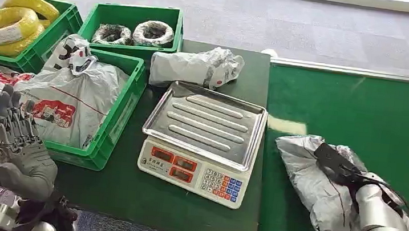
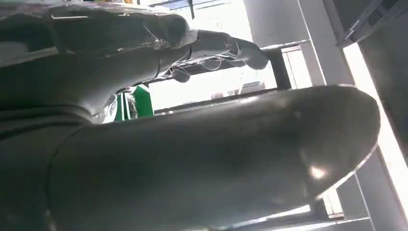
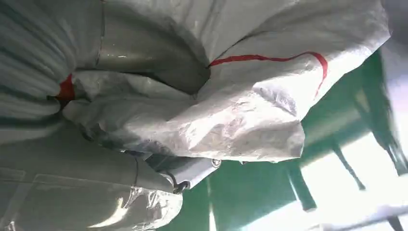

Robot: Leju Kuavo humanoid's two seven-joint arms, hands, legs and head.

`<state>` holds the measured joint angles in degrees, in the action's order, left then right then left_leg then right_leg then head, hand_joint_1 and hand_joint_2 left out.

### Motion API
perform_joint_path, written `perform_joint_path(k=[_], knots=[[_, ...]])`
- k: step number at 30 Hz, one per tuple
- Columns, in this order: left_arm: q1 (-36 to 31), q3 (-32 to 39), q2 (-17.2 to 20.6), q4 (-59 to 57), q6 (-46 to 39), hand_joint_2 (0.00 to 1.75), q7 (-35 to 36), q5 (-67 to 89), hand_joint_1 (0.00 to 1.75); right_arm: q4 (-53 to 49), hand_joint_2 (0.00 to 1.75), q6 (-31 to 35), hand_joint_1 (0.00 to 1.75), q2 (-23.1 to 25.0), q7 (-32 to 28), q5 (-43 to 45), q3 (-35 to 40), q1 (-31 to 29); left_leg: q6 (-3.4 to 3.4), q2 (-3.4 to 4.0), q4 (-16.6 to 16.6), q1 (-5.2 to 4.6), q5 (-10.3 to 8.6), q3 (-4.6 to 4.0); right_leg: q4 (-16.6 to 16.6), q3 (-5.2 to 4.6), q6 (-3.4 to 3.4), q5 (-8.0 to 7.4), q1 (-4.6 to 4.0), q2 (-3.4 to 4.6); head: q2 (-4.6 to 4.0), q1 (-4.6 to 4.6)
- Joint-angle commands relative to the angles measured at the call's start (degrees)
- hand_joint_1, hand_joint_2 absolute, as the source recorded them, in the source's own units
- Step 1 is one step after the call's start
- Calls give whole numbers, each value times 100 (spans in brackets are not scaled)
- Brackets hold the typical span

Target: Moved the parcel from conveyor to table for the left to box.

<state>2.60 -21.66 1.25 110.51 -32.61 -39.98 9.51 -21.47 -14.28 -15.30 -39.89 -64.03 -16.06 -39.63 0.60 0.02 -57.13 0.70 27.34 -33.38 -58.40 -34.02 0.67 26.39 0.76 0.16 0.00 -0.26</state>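
The crumpled grey plastic parcel (image 1: 313, 181) lies on the green conveyor belt (image 1: 362, 120), just right of the dark green bench (image 1: 182, 199). Its near end is cut off behind the silver right forearm, and the robot's right hand (image 1: 339, 164) covers part of its top. Its long axis runs from the far left toward the near right, the narrower far end pointing toward the scale. The film is wrinkled and slightly glossy, with a thin red line across it; in the right wrist view the parcel (image 3: 250, 101) bulges over the hand (image 3: 96, 192), hiding most of the dark fingers. The right hand lies closed over the parcel's upper side, fingers pressed into the film and gripping it.

The left hand (image 1: 21, 145) hovers over the bench's near left corner, palm up, fingers spread, holding nothing; its wrist view is mostly blurred grey cover and hard to read.

On the bench stands a white electronic scale (image 1: 201, 149) with a ribbed steel pan and red displays. Behind it lies a second grey plastic parcel (image 1: 196, 66). Green plastic crates hold printed mailer bags (image 1: 72, 99), yellow cable coils (image 1: 11, 23) and dark wire coils (image 1: 136, 32); the leftmost crates are cut off by the frame.
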Motion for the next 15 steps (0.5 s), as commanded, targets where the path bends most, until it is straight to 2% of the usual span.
perform_joint_path(k=[1, 4, 8, 9, 10, 11, 12, 13, 15], knots=[[-237, -448, 172, -408, 53, 0, -2, -95, 0, -2350, 175, 2134, 175, 412, 1758, -172, 1808, -403, -2, 29, 0, -7, 2, -1, -6, -13, -3, -5, 6, 27, 0, 0], [-437, -557, 32, -667, 218, 0, -2, -83, 0, -2409, 175, 2172, 175, 720, 2245, -451, 2466, -757, -1, 42, -1, -10, 1, -1, -11, -19, -4, -8, 9, 40, 0, 2], [-705, -746, -113, -986, 357, 0, -2, -89, 0, -1207, 175, 2193, 175, 1564, 2585, -837, 3456, -1936, 1, 84, 1, -10, 4, 13, -13, -22, -8, -15, 8, 80, 0, 2], [-739, -775, -128, -1015, 376, 0, -2, -115, 0, -1027, 175, 2190, 175, 1726, 2619, -854, 3571, -2074, 2, 104, 1, -12, 4, 13, -19, -28, -8, -18, 11, 99, 0, -2], [-766, -795, -129, -1029, 387, 0, -2, -128, 0, -896, 175, 2184, 175, 1864, 2631, -881, 3687, -2179, 2, 76, 1, -9, 0, 9, -17, -19, -6, -12, 8, 69, 0, 0], [-811, -829, -115, -1031, 412, 0, -2, -176, 0, -767, 175, 2182, 175, 2006, 2633, -896, 3815, -2260, 2, 78, 1, -6, 0, 11, -16, -17, -7, -12, 4, 73, 0, 6], [-842, -848, -106, -1036, 436, 0, -2, -202, 0, -714, 175, 2189, 175, 2077, 2646, -897, 3873, -2296, 5, 103, 5, -7, 0, 20, -17, -22, -12, -17, 5, 98, 0, -2], [-908, -886, -103, -1070, 501, 0, -2, -236, 0, -608, 175, 2183, 175, 2212, 2677, -919, 3987, -2360, 5, 71, 5, -3, -3, 18, -16, -13, -12, -11, 1, 68, 0, 4], [-1065, -967, -159, -1218, 675, 0, -2, -282, 0, -314, 175, 2187, 175, 2504, 2749, -1009, 4212, -2530, 7, 76, 8, 1, -3, 29, -11, -13, -14, -11, -3, 76, 0, 4]])
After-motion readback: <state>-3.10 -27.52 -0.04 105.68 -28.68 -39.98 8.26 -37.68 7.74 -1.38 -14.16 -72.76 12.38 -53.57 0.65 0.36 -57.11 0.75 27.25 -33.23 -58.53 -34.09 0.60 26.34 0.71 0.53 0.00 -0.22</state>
